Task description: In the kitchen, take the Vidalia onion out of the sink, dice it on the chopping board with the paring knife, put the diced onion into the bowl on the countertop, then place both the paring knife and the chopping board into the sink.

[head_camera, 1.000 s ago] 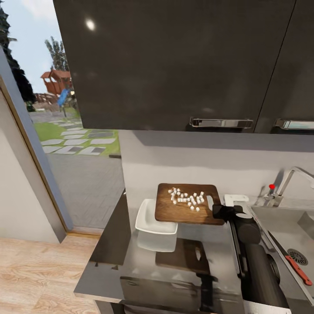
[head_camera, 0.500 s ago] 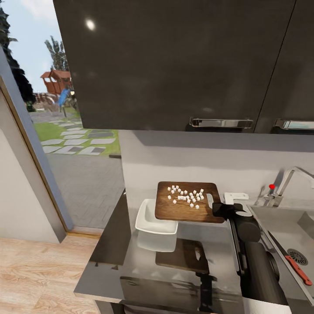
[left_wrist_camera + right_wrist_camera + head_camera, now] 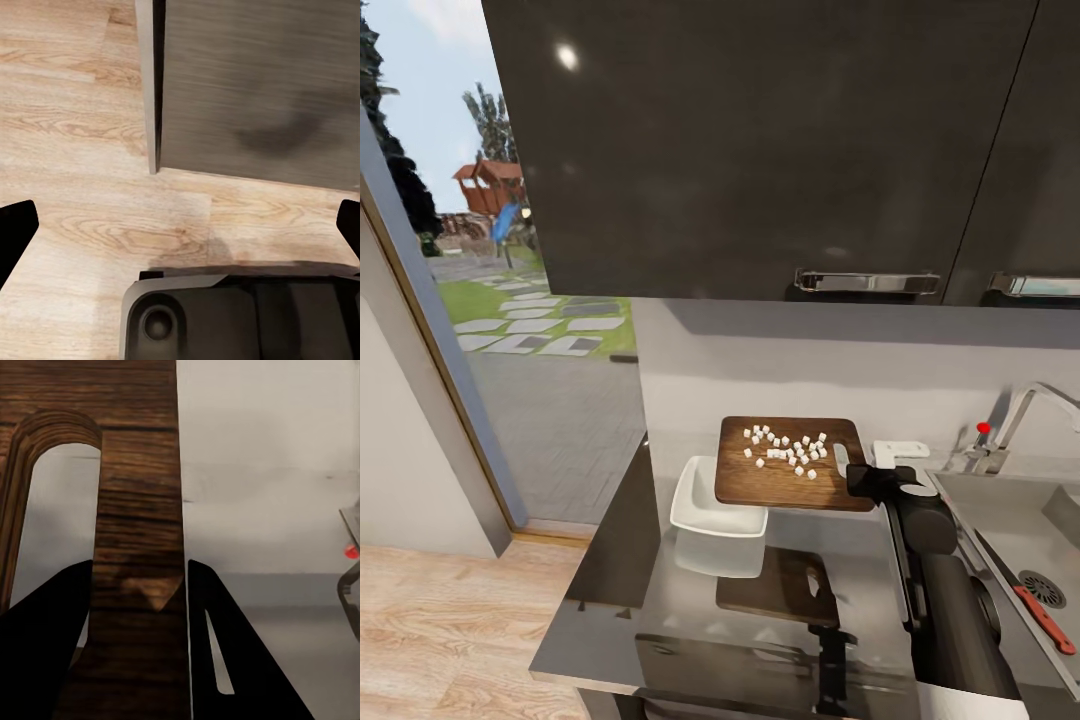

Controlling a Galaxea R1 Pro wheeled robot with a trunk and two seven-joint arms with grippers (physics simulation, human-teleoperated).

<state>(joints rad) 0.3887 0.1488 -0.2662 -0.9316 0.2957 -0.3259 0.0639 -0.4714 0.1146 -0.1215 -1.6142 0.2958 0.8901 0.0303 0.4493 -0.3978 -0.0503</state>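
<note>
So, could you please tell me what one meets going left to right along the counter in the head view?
bowl → chopping board carrying the diced onion → right gripper → red knob → paring knife in the sink

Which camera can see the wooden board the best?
The head view: it shows the whole board held above the countertop with the white onion bits on it, its left end over the bowl. The right wrist view shows just its handle end clamped by the right pincer. The left wrist view looks at the floor.

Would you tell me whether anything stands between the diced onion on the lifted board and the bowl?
Nothing visible does: the right gripper holds the chopping board above the countertop, overlapping the bowl, and the diced onion lies loose on it.
</note>
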